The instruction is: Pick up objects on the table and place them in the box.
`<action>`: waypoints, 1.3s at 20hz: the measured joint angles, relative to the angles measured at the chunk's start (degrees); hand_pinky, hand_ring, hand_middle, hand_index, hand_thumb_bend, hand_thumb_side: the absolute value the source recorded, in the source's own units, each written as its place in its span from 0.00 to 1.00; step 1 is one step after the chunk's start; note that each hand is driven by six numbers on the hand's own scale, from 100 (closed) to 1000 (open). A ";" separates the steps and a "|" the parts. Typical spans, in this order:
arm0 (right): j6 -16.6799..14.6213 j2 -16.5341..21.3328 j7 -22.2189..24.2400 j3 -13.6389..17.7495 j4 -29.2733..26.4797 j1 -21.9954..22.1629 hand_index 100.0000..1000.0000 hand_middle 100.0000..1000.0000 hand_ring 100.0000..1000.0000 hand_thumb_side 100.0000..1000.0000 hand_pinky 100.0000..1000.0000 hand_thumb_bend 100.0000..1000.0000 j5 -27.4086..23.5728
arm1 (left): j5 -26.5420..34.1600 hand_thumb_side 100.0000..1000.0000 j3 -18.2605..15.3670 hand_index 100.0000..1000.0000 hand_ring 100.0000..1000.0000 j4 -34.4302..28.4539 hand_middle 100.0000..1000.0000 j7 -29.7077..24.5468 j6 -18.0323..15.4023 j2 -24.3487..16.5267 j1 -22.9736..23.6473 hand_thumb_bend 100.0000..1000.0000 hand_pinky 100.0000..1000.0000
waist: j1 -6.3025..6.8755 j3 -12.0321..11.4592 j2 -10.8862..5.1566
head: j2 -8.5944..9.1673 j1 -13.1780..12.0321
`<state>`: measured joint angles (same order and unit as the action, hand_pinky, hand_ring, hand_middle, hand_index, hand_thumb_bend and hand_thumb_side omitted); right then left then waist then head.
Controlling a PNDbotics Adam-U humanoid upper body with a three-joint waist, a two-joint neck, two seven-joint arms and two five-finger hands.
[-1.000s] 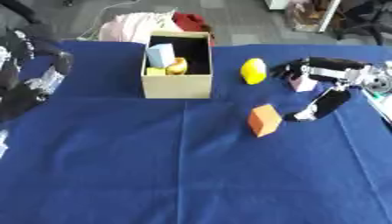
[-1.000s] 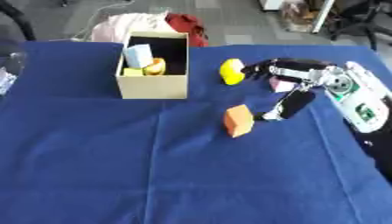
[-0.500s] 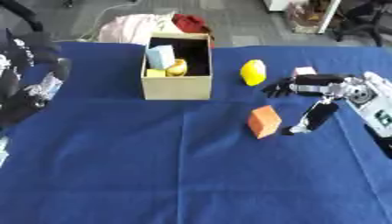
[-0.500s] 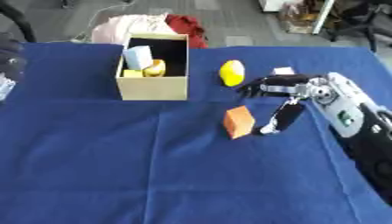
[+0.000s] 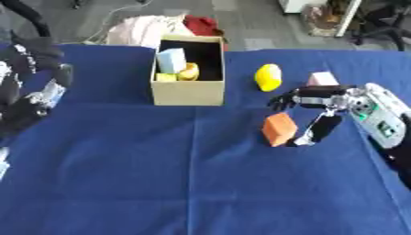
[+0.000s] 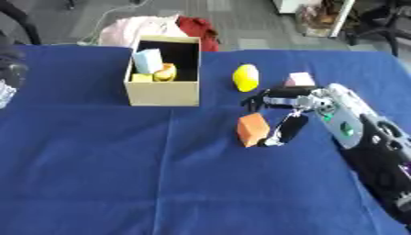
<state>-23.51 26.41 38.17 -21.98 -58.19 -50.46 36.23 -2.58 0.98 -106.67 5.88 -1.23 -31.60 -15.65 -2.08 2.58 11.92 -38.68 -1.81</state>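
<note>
Right hand (image 5: pixel 321 110) is spread open just right of the orange block (image 5: pixel 280 129), which sits on the blue table (image 5: pixel 160 183) below the yellow object (image 5: pixel 268 77); thumb and fingers are on either side of it, not yet closed. For a good grasp, straddle the block before closing. Box (image 5: pixel 188 92) holds a pale blue block and yellow pieces.

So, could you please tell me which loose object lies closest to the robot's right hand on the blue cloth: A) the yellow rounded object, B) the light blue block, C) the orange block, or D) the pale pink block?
C: the orange block sits right beside the open right hand, between its spread fingers and thumb; the others lie farther away.
</note>
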 measured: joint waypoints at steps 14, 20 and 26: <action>-0.68 -0.32 -12.73 1.83 -1.28 -0.57 0.68 0.54 0.69 0.05 0.75 0.19 1.57 | -0.01 0.50 -0.16 0.80 0.59 0.33 0.61 0.05 -0.05 0.89 0.09 0.34 0.78 | -0.15 -0.24 0.00 | 0.01 0.00; 2.06 -3.99 -15.90 5.39 -2.06 -4.87 0.69 0.53 0.68 0.05 0.74 0.20 3.97 | 0.00 0.50 0.02 0.80 0.59 0.22 0.61 -0.24 -0.20 1.77 -0.08 0.32 0.79 | -0.15 -1.85 0.00 | 0.29 0.52; 5.53 -10.21 -22.42 10.95 1.21 -9.16 0.73 0.56 0.69 0.06 0.75 0.21 11.80 | -0.23 0.50 1.55 0.81 0.59 -0.93 0.61 -1.83 -0.42 3.26 -2.49 0.30 0.79 | -0.18 -5.47 0.02 | 0.80 2.45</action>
<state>-17.98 16.20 15.75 -11.03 -56.98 -59.63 48.03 -2.81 2.52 -107.61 4.05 -1.65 -28.35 -18.14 -2.26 -2.88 11.93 -37.88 0.64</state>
